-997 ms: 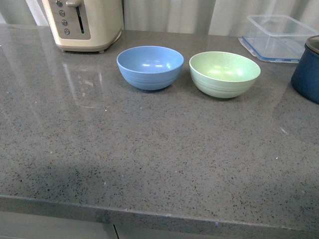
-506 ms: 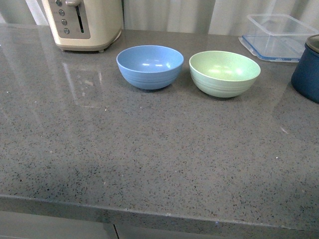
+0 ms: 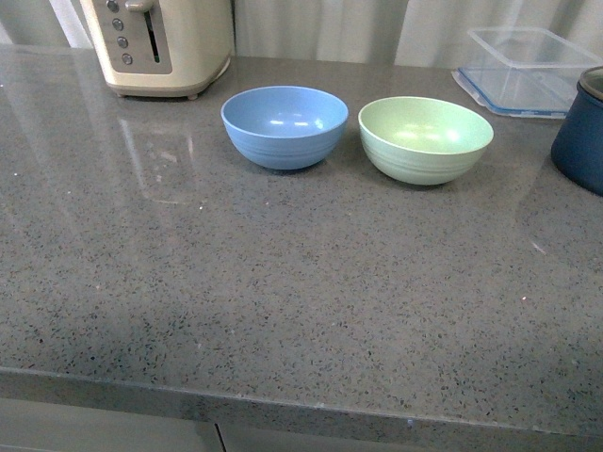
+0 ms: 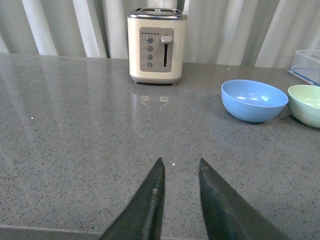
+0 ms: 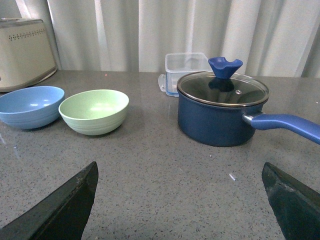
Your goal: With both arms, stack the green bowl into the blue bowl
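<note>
The green bowl (image 3: 426,139) is sitting upright on the counter (image 3: 283,311), just to the right of the blue bowl (image 3: 285,127), their rims close but not touching. Both are resting mouth up and empty, so the blue one is lying ready to receive the green one. Nothing is touching either bowl. The pair is standing toward the back of the counter, between the toaster (image 3: 160,42) on the left and the pot (image 5: 220,112) on the right, with a clear container (image 3: 523,66) behind the pot.

The left gripper (image 4: 180,161) is hovering low over the near counter, well short of the bowls. Its fingers are parted by a narrow gap and holding nothing. The right gripper (image 5: 179,167) is spreading its fingers wide, also holding nothing, and is facing the stretch of counter between the green bowl and the pot. That wide spread is probably meant for taking the green bowl by its wall or rim, while the left arm is likely waiting to steady the blue bowl. By this layout the stacking is not yet begun.

The green bowl is showing as pale mint, round and matte, with faint ridges running around its outside and soft light patches glowing inside. It is looking the same size as the blue bowl, so it should nest closely.
</note>
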Controlling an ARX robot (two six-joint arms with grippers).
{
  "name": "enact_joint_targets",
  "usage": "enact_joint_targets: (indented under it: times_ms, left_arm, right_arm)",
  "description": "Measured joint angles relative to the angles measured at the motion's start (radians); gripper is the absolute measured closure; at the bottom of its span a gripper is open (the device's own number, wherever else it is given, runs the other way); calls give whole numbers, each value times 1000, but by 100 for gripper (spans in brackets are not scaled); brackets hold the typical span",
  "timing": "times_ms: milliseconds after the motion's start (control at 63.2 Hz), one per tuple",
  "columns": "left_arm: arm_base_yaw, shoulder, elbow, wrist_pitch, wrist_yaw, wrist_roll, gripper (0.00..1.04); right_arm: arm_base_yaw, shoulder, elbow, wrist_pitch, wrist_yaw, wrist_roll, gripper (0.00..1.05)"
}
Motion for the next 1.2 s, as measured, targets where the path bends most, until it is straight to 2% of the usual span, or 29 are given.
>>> enact_joint_targets:
  times_ms: [79,127,190,301,412,475,712,1203]
  left_arm:
    - [0,0,0,0,0,0,63]
    - [0,0,0,0,0,0,54]
    - [0,0,0,0,0,0,44]
    - [0,0,0,0,0,0,20]
    - [0,0,0,0,0,1,5]
    - [0,0,0,0,0,2,8]
    - [0,0,0,0,0,2,7]
    - [0,0,0,0,0,3,7]
  right_arm:
    - [7,24,15,-44,25,4,10]
    - [19,151,112,-240,97,3,10]
    - [19,367,234,-405,114,2,10]
    - [46,725,430,-397,112,-37,10]
    - [77,895,557,-378,106,-63,10]
    - [97,992,635,-374,101,-85,10]
    - [175,1349,996,-373,111,-102,10]
    - [222,1695,1311,-367,113,-106,10]
